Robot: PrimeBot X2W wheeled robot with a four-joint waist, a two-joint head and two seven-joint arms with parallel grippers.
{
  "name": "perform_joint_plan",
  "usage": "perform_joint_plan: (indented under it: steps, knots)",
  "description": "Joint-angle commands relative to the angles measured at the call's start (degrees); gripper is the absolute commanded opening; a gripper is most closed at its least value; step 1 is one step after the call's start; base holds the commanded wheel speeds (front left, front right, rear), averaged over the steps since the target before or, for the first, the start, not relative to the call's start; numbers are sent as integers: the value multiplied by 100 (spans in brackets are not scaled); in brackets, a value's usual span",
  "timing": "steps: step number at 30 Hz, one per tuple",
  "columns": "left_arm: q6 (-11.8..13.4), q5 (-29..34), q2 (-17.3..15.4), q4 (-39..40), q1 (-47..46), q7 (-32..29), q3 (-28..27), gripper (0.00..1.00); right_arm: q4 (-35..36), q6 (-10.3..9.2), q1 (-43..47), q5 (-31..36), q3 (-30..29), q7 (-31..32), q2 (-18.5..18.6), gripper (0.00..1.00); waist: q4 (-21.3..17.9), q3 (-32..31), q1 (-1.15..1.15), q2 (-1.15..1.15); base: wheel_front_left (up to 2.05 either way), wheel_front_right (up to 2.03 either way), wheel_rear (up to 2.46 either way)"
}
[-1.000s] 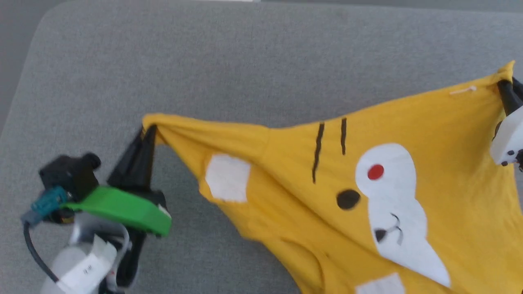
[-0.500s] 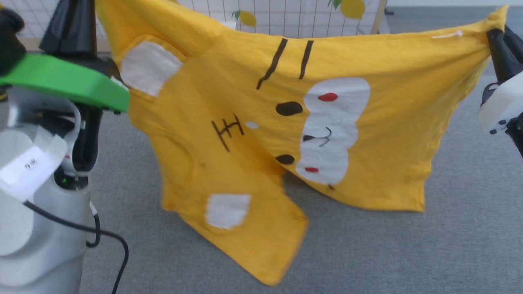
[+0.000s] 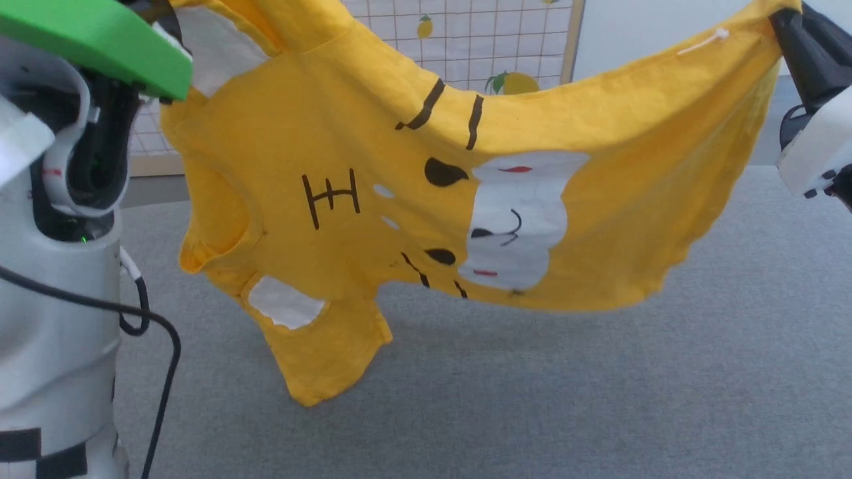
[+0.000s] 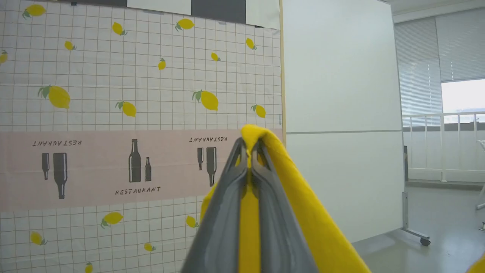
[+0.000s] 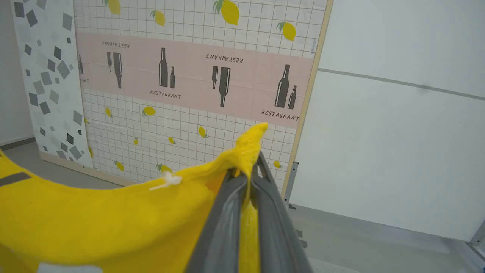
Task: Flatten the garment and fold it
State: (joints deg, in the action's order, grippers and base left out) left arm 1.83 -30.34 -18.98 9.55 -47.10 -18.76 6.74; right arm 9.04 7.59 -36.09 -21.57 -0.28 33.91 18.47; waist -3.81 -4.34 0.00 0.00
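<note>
- Grey worktop (image 3: 599, 399) lies below.
- Shirt (image 3: 346, 133) is up in the air above it, spread sagging between my two claws, with the face print (image 3: 512, 219) toward my head camera.
- Left claw (image 4: 250, 148) is pinched tight on one top corner.
- Right claw (image 5: 248, 170) is pinched tight on the other corner, near a white tag (image 5: 166, 180).

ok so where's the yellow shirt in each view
head view: shirt hangs across the upper middle, stretched from top left to the right gripper at top right
left wrist view: shirt corner at bottom centre, pinched in the shut left gripper
right wrist view: shirt spans the lower left, rising to a corner pinched in the shut right gripper
shared landmark: the lemon-printed grid backdrop behind it
</note>
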Motion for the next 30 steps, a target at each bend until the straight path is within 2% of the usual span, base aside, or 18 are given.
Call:
perform_joint_plan:
  steps: [1, 7, 12, 20, 26, 30]
  knots:
    - [-11, -15, -55, -39, -168, -142, 62, 0, -4, -10, -117, -79, 26, 105, 19, 0, -77, 13, 0, 0, 0, 0, 0]
    - [-11, -39, 10, -513, -701, -579, 314, 0, -381, -10, -547, -133, 185, 341, 32, 0, -188, 508, 0, 0, 0, 0, 0]
    - [-3, 193, 124, -1303, -1409, -422, 466, 0, -1062, -10, -1327, 86, 415, 207, -125, 0, -324, 1295, 0, 0, 0, 0, 0]
    - [8, 734, 211, -2592, -3363, 629, 442, 0, -2457, -10, -3295, 747, 320, -789, -648, 0, -584, 2722, 0, 0, 0, 0, 0]
    - [-174, 958, 183, -3137, -4773, 1450, 422, 0, -3226, -10, -4451, 1207, 143, -1480, -625, 0, -547, 3557, 0, 0, 0, 0, 0]
    - [-323, 1025, 155, -3384, -5359, 1943, 422, 0, -3595, -10, -4958, 1504, 83, -1923, -513, 0, -432, 4085, 0, 0, 0, 0, 0]
